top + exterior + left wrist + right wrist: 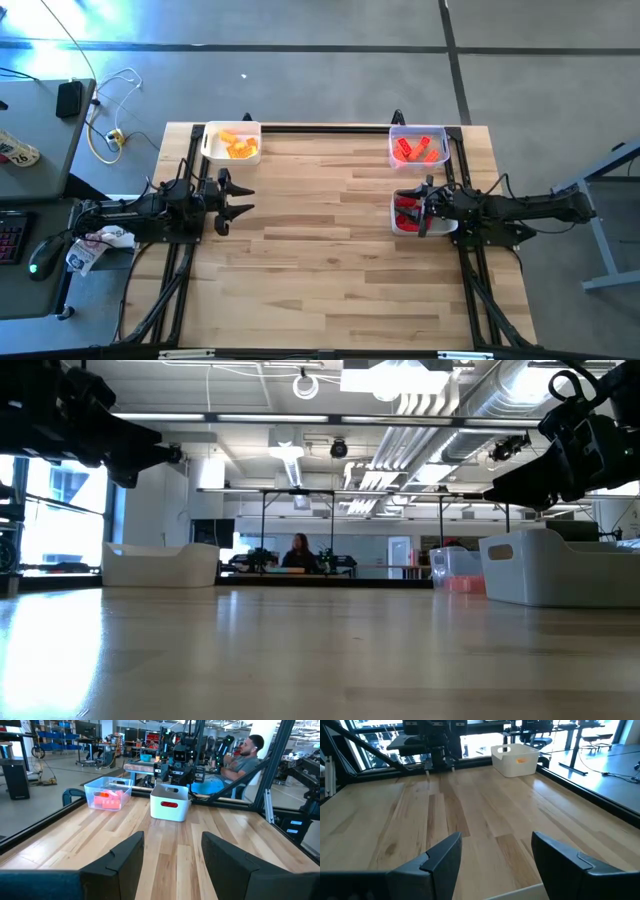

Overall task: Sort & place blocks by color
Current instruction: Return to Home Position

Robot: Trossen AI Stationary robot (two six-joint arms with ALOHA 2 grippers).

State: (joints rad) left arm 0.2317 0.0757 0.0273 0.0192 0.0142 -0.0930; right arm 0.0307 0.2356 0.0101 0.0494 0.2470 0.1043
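Note:
Orange and yellow blocks [238,145] lie in a white tray [210,146] at the table's far left. Red and orange blocks [418,150] lie in a clear tray [443,138] at the far right. Just in front of it, red blocks [405,212] lie in a second white tray [396,228]. My left gripper [243,199] hovers open at the table's left side, level, pointing toward the right, with nothing between its fingers [125,857]. My right gripper [418,208] hangs open above the nearer white tray on the right, pointing toward the left, also holding nothing [495,842].
The broad middle of the wooden table [320,230] lies bare between the two arms. A black frame rail [320,126] runs along the far edge. A desk with cables and a keyboard [40,150] stands off the left side. People sit in the room beyond [245,755].

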